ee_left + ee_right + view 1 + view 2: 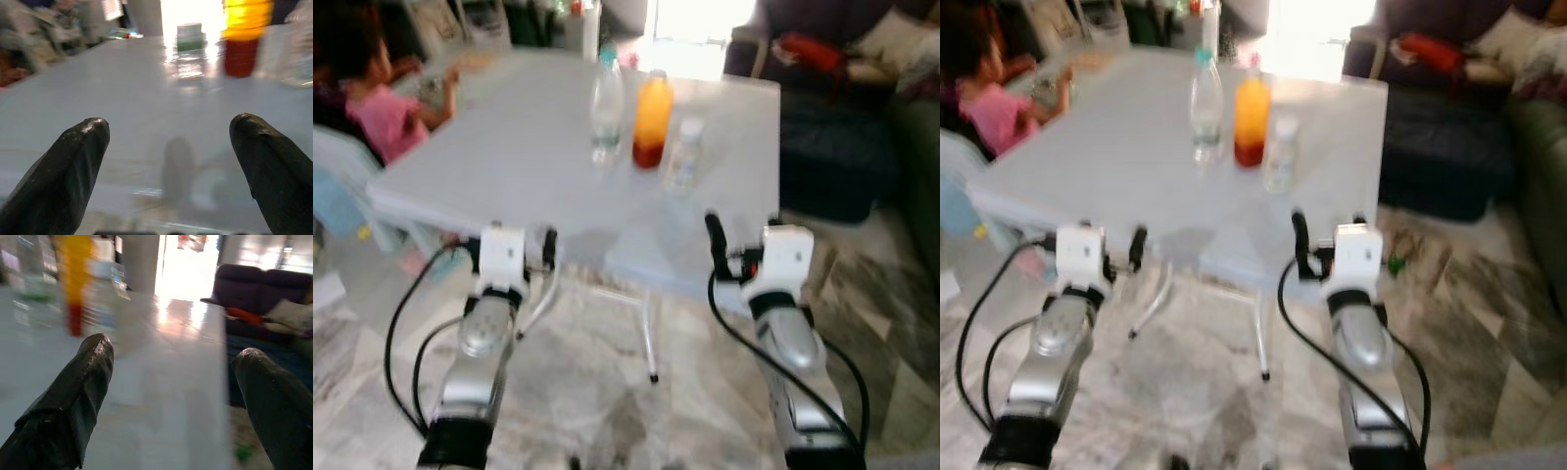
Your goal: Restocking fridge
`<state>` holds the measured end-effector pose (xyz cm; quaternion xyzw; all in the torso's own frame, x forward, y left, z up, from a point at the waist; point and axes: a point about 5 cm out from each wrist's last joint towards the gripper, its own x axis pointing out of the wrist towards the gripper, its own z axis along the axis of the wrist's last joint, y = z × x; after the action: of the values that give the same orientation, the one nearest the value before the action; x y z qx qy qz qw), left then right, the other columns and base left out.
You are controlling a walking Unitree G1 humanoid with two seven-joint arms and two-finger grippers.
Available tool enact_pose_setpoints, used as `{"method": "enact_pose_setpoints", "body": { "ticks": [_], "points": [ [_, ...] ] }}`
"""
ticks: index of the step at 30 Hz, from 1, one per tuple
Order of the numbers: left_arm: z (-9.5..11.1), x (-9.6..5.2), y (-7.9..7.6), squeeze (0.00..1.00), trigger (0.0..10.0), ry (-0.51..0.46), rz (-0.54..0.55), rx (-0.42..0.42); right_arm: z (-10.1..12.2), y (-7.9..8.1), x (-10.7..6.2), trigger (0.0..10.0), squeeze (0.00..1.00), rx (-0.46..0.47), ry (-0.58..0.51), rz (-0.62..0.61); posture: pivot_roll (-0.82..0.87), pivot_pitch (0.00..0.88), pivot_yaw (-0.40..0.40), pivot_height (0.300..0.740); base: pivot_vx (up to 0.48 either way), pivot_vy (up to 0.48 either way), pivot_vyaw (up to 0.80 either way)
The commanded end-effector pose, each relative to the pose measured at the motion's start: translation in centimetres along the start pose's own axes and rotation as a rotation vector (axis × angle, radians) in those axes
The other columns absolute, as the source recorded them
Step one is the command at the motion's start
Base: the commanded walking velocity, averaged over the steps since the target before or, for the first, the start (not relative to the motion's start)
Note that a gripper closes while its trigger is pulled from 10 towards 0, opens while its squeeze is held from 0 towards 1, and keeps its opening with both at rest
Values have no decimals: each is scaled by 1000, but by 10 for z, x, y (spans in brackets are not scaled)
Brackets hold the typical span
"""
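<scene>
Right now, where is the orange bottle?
The orange bottle stands toward the far side of the white table, between a clear bottle on its left and a smaller one on its right.

The near half of the table (pixel 509 166) is bare. Toward the table's far edge, three bottles stand close together: a clear one (pixel 606 103), an orange one (pixel 652 119), and a small one (pixel 685 152).

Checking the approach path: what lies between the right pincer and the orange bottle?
Bare tabletop, then a small clear bottle. In the left eye view, the right pincer sits at the near edge, with the small clear bottle before the orange bottle.
</scene>
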<state>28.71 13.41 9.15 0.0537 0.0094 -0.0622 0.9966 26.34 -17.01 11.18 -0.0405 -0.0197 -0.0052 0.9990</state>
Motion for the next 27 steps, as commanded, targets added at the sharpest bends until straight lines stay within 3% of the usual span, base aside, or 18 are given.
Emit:
{"method": "enact_pose_setpoints", "body": {
  "ticks": [1, 8, 19, 22, 27],
  "points": [
    [1, -1, 9, 0, 10000, -9, 22, 31, 4, 6, 3, 10000, 0, 15, -16, 12, 18, 0, -32, 740, 274, 394, 0],
    [3, -1, 9, 0, 10000, -39, 44, 42, 4, 8, 2, 10000, 0, 25, -16, 20, 19, 0, -34, 740, 263, 402, 0],
    [5, 0, 3, 0, 10000, -66, 16, 57, 3, 11, 3, 10000, 0, 62, -11, 45, 21, 0, -35, 740, 0, 472, 0],
    [10, -1, 2, 0, 10000, -109, 5, 44, 5, 12, 4, 10000, 0, 47, -17, 39, 27, 0, -35, 740, 91, 401, 0],
    [9, -3, 3, 0, 10000, -77, -2, -22, 5, 10, 7, 10000, 0, 31, -21, -1, 28, 0, -33, 740, 55, 66, 0]
  ]
}}
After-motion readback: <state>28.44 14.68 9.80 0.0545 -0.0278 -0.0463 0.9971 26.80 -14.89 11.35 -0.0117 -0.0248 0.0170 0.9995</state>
